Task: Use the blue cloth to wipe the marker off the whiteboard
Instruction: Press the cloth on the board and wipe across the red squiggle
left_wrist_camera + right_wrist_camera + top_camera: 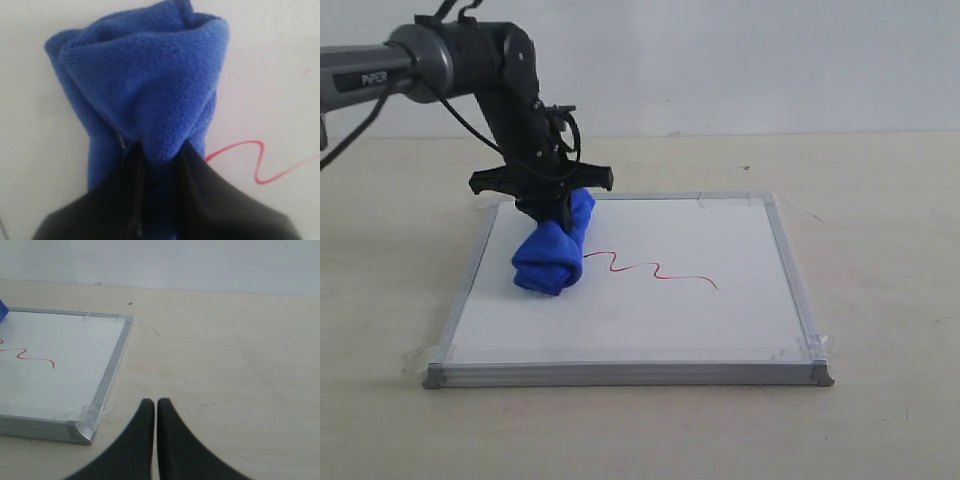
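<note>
Here, thick fuzzy blue cloth

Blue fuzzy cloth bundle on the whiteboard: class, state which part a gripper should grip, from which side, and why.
Probably grip the blue fuzzy microfibre cloth around its middle, from above, as the left gripper does. The oblong bundle lies on the white silver-framed whiteboard, leaving its thick free end beside the red marker squiggle for wiping.
</note>
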{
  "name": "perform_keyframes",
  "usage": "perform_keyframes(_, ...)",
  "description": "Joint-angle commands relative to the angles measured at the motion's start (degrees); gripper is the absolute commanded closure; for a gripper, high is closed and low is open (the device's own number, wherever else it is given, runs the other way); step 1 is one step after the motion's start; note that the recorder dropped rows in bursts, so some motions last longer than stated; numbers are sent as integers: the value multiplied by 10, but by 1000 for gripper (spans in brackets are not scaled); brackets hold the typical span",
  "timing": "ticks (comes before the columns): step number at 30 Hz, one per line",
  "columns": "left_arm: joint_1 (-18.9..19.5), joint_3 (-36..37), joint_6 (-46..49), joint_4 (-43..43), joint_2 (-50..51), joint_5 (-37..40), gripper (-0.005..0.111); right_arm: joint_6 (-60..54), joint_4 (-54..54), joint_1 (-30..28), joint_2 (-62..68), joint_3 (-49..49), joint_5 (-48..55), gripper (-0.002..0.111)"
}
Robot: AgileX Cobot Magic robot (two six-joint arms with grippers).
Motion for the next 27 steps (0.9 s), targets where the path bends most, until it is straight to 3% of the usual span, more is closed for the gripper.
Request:
perform_keyframes(1, -37, -1, -38, 10, 21, 5, 102, 0, -1, -4, -2, 0, -3, 109)
perform_keyframes(8, -124, -1, -69, -75, 40, -79, 102, 0, -1, -4, -2, 0, -3, 109)
perform_keyframes(13, -157, -1, -69, -39, 56, -83, 102, 0, -1, -4, -2, 0, -2, 109)
perform_keyframes(18, -110, -8, -92, 100, 51, 31, 102, 0, -1, -4, -2, 0, 0, 109)
perform_keyframes(21, -66, -10, -99, 147, 46, 45, 102, 0, -1, -4, -2, 0, 0, 109)
perform_keyframes(24, -15, -10, -99, 118, 46, 45, 102, 0, -1, -4, -2, 0, 0, 109)
perform_keyframes(27, 21, -10, -66, 24, 46, 45, 102, 0, -1, -4, -2, 0, 0, 109)
